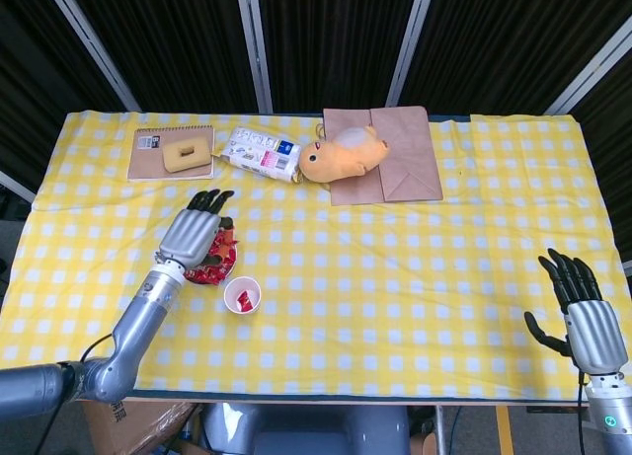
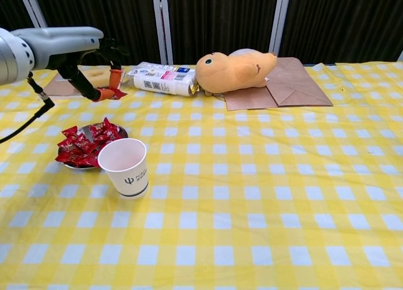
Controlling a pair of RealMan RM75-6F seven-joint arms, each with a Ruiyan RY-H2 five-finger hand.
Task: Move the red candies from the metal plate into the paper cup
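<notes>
Fingertips (image 2: 108,92) of the left hand (image 1: 192,234) pinch 1 red candy (image 2: 116,92) between the thumb and a finger, with the other fingers stretched forward. The chest view shows this hand raised above the table, well clear of the metal plate (image 2: 117,130), while the head view places it over the plate's left part. The silver forearm runs back from it toward the lower left corner of the head view.

The plate (image 1: 228,266) sits on the yellow checked tablecloth (image 1: 395,267) near the left front of the table and carries a heap of red candies (image 2: 83,143). The paper cup (image 2: 125,167) stands upright just beside the plate, on its near right side, and seems to touch it or nearly so in the chest view. From the head view, 1 red piece lies inside the cup (image 1: 242,295).

The right hand (image 1: 577,310) hangs at the far right edge, beside the table's front corner, holding nothing, its dark fingers spread and pointing away from the robot.

Farther back on the cloth, a notebook (image 1: 170,153) bears a yellow sponge (image 1: 186,155). To its right lies a white packet (image 1: 261,153) on its side, then an orange plush toy (image 1: 341,157) touching the packet's end and resting partly on a flat brown paper bag (image 1: 390,169).
</notes>
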